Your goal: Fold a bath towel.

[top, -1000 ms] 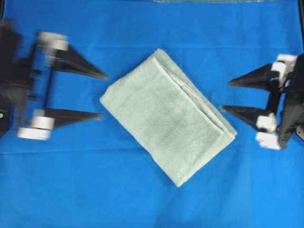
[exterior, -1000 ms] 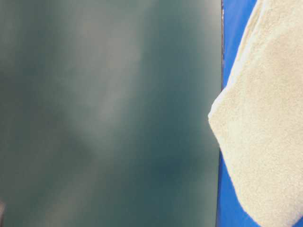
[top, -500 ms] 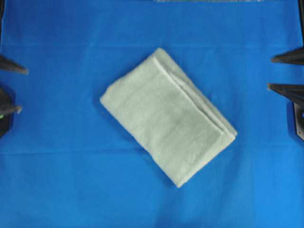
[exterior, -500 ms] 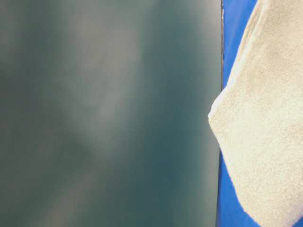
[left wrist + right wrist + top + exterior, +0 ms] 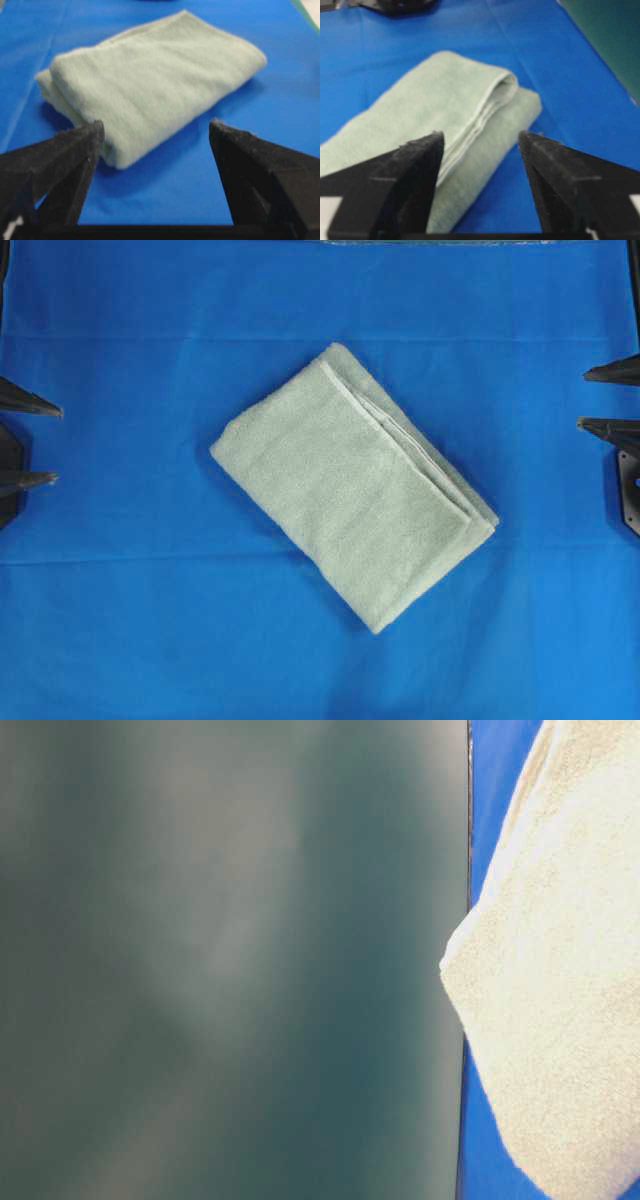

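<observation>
The pale sage-green bath towel (image 5: 350,485) lies folded in a thick rectangle, set diagonally at the middle of the blue cloth surface (image 5: 150,620). Its layered hemmed edges run along its upper right side. It also shows in the left wrist view (image 5: 150,80), the right wrist view (image 5: 435,115) and the table-level view (image 5: 560,1020). My left gripper (image 5: 55,444) is open and empty at the far left edge, well apart from the towel. My right gripper (image 5: 583,397) is open and empty at the far right edge, also apart from it.
The blue cloth covers the whole table. A dark green panel (image 5: 230,960) fills most of the table-level view. A black arm base (image 5: 400,6) shows at the far side in the right wrist view.
Both arms have drawn back outward from beside the towel to the left and right edges of the overhead view. The towel has not moved.
</observation>
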